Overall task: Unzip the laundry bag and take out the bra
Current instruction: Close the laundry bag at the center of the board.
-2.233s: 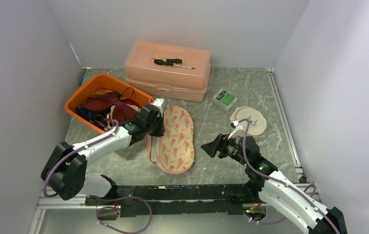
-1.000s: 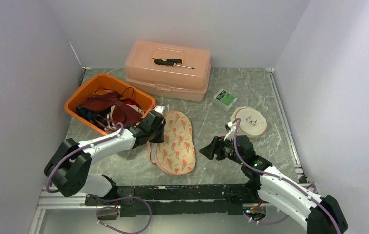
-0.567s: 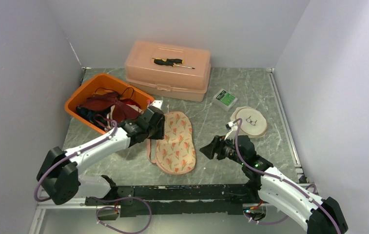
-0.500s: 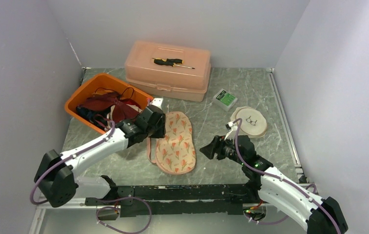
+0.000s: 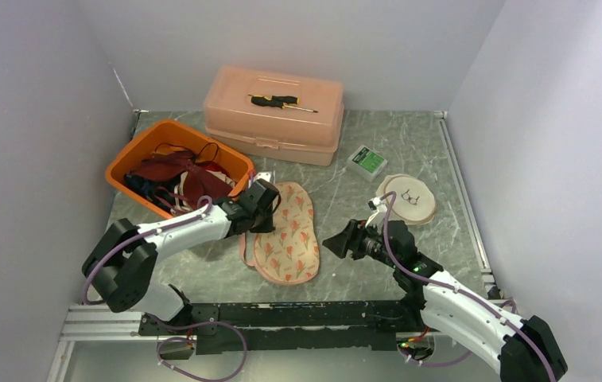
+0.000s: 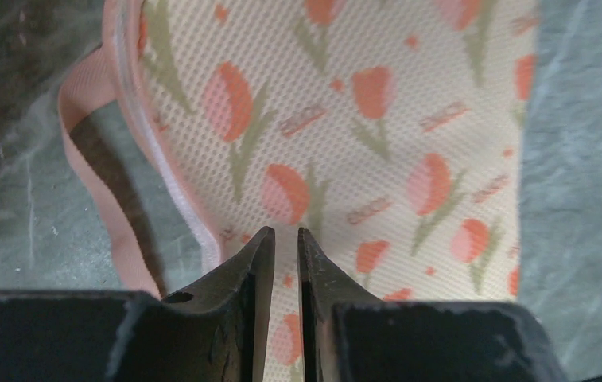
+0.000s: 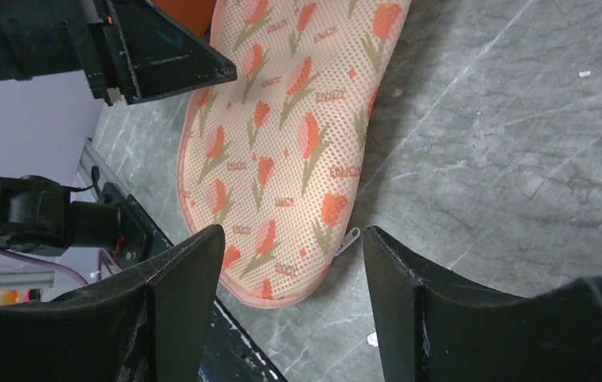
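Woven mesh cloth laundry bag (image 6: pixel 377 119), matt marbled stone-look table (image 5: pixel 409 151), smooth orange plastic bin (image 5: pixel 172 124)

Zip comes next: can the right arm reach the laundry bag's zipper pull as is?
Probably yes. The zipper pull lies exposed at the laundry bag's edge nearest the right gripper, whose jaws stand open facing it; nothing sits between them.
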Controlling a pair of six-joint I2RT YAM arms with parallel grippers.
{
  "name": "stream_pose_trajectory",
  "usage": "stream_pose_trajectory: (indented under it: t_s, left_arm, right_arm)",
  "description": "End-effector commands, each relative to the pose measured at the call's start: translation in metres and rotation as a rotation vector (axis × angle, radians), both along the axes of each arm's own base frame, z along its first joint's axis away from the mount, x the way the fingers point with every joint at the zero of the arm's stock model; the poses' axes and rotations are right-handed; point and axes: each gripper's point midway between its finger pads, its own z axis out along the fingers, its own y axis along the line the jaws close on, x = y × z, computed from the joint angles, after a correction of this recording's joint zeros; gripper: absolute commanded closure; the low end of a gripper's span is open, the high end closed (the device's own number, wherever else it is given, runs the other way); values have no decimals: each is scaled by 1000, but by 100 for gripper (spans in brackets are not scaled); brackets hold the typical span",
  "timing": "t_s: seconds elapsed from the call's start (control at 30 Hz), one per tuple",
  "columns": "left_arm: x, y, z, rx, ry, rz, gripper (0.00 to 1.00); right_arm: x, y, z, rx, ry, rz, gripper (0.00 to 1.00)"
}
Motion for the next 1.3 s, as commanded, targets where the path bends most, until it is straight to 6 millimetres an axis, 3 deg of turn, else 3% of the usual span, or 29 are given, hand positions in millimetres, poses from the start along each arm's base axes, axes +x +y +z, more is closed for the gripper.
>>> stream_pose_trajectory:
  t_s: [0.0, 0.4, 0.73, 1.03, 1.27]
  left_arm:
    - [-2, 16, -17, 45, 25, 101, 78]
    - [-19, 32, -49, 73, 72, 138, 79]
    - [-24, 33, -50, 38, 63, 125, 79]
    - [-28, 33, -47, 23, 54, 104, 79]
    - [-29, 32, -44, 9, 41, 89, 78]
  right_arm:
    - [2, 4, 7, 58, -14, -15, 32]
    - [20, 4, 10, 79, 28, -103, 26]
    - [63, 44, 8, 11, 74, -34, 22]
    - [91, 72, -30, -79, 133, 44, 28]
    - [89, 85, -49, -93, 167, 135, 30]
